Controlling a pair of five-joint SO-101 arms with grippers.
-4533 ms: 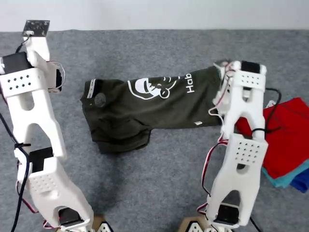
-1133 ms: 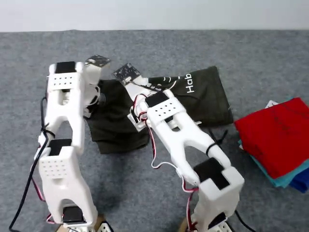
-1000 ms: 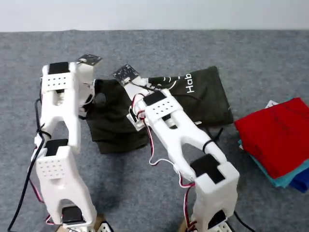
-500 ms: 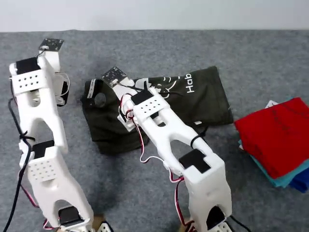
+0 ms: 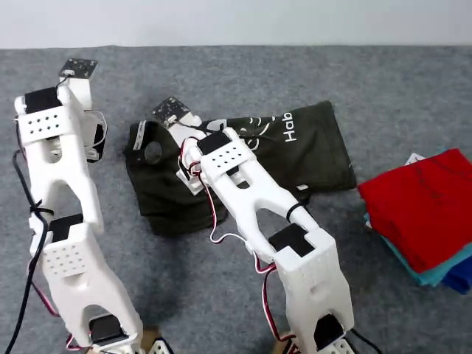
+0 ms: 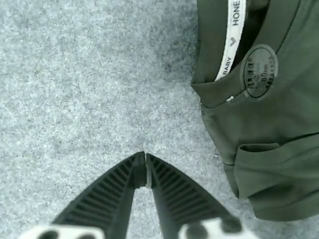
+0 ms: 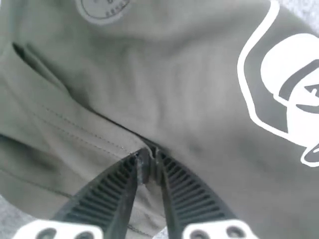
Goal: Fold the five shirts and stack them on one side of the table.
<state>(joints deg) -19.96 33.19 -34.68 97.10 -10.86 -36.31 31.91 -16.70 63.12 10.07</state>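
The dark green shirt (image 5: 317, 151) lies rumpled in the middle of the worktop (image 5: 184, 295). The right jaws pinch a fold of it; the left jaws, pressed together, hover over bare worktop beside its collar.

The worktop (image 5: 413, 88) is covered in a grey, felt-like surface that runs back to a pale wall (image 5: 236, 22). A dark green shirt (image 5: 317, 151) with white print lies on it near the middle, rumpled and partly folded. Well apart, at the high view's right edge, folded shirts sit stacked: a red shirt (image 5: 420, 206) on top, a teal shirt (image 5: 435, 276) beneath, a blue shirt (image 5: 461, 276) lowest.
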